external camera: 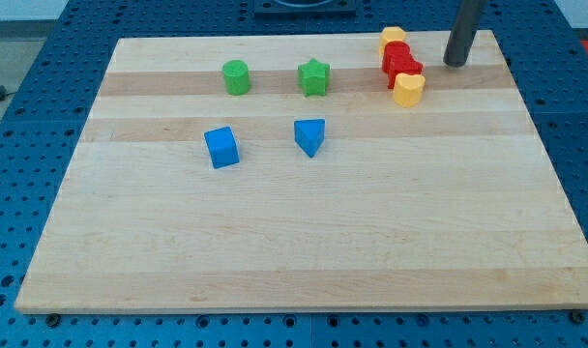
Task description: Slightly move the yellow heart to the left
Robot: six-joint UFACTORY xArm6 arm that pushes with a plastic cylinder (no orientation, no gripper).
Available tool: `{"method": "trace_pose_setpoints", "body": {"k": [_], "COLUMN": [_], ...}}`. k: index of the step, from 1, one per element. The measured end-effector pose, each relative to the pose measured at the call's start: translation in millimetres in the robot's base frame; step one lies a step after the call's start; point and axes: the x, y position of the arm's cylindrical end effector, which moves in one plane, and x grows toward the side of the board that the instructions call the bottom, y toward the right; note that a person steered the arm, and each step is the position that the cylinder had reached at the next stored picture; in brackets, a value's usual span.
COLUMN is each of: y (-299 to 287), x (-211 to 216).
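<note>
My tip [455,64] – probably right of yellow heart [408,89]

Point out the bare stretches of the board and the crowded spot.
Bare: the whole lower half below the blue cube and blue wedge, and the left strip beside the green cylinder. Crowded: the top right, where yellow block, red blocks and yellow heart cluster, my tip just right of them.

— Bright enough? 
— Yes, even overhead light; the wooden board [304,232] shows no glare. 
— Shadows? 
— Short, soft ones under each block (barely visible). Focus is sharp, edges slightly softer.
</note>
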Motion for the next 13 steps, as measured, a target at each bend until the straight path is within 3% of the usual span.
{"method": "trace_pose_setpoints", "body": {"k": [2,3,6,13], "y": [13.5,13.0,-27.6,-62.8], "x": [71.5,87.1,87.4,87.4]}}
